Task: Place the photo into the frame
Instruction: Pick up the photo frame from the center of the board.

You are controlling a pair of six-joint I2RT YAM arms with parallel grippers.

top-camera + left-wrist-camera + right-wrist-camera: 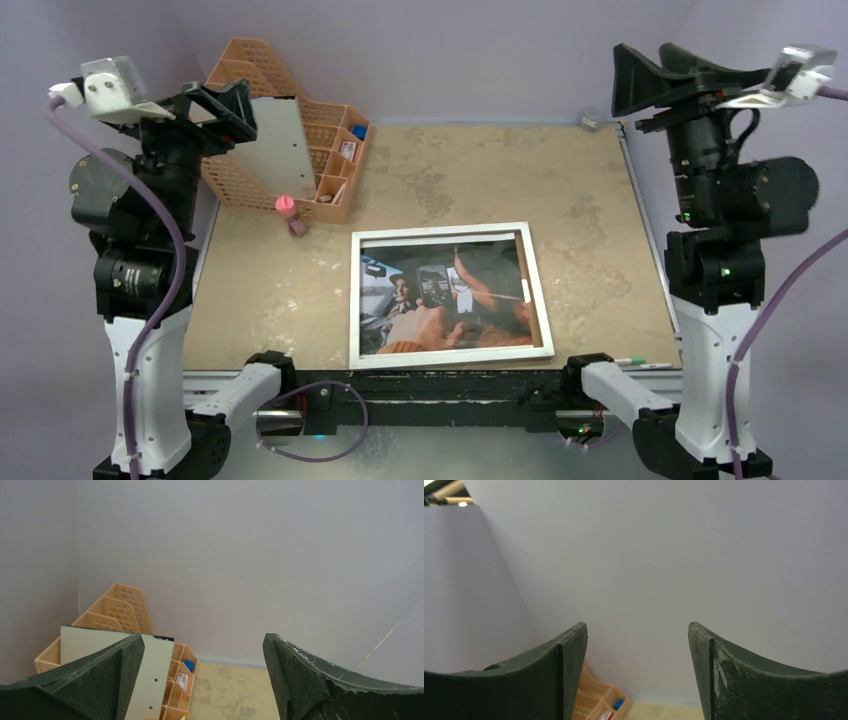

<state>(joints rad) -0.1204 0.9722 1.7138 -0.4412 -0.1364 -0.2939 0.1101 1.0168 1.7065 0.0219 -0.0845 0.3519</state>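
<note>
photo (440,295): we see it face up inside the white border, low and centre on the table (600,220), sitting a touch crooked.
frame (440,233): flat on the table by the near edge, between the two arm bases.
handling, photo: we judge it thin, light, floppy and glossy. it is easy to smudge or crease, so we go for an edge or corner, never the face.
handling, frame: it looks stiff and heavier, with a breakable pane. we would grip the outer wood rim.
left gripper (202,642): up high on the left, jaws spread wide, nothing between them, pointing at the back wall.
right gripper (638,630): up high on the right, jaws well apart, empty too.
around: a peach organiser (335,150) sits far left with a pale board (275,150) standing in it, and a pen (640,362) lies at the near right edge.
in the way: a small pink thing (288,212) lies just before the organiser, apart from the frame's far left corner. we think the left arm should mind it coming down.
</note>
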